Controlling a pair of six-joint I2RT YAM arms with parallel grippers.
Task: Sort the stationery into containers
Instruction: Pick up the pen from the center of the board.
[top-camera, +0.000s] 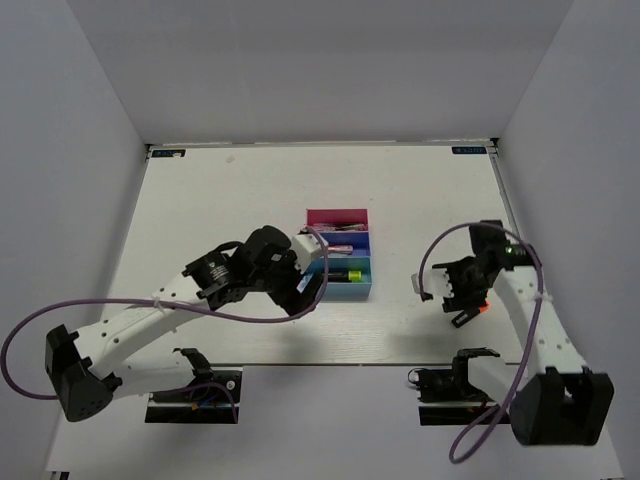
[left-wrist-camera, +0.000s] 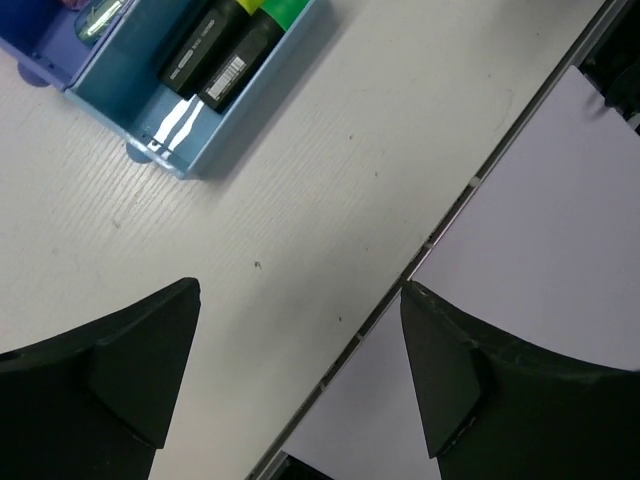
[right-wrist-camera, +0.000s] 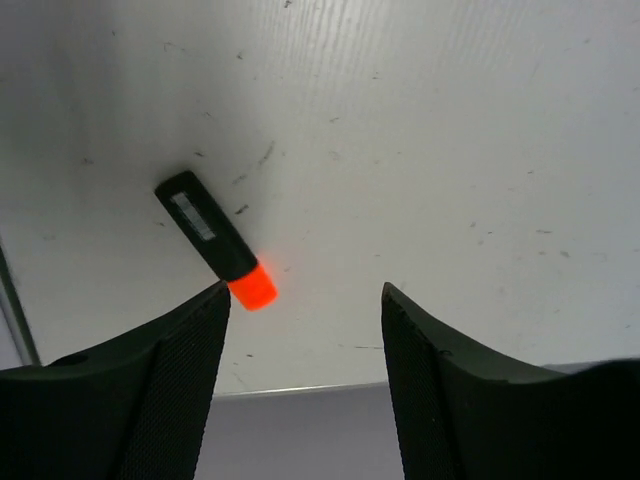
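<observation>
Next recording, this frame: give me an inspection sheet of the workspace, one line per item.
Surface: white table, with faint scuffs in the right wrist view.
Job's things: joined pink tray, dark blue tray and light blue tray. The yellow-capped highlighter and green-capped highlighter lie in the light blue one. The orange-capped highlighter lies loose on the table.
Clutter: nothing seen.
Grippers: left gripper open and empty; right gripper open and empty, beside the orange-capped highlighter.
Cables: left purple cable and right purple cable loop free.
Surroundings: pale walls on three sides.
</observation>
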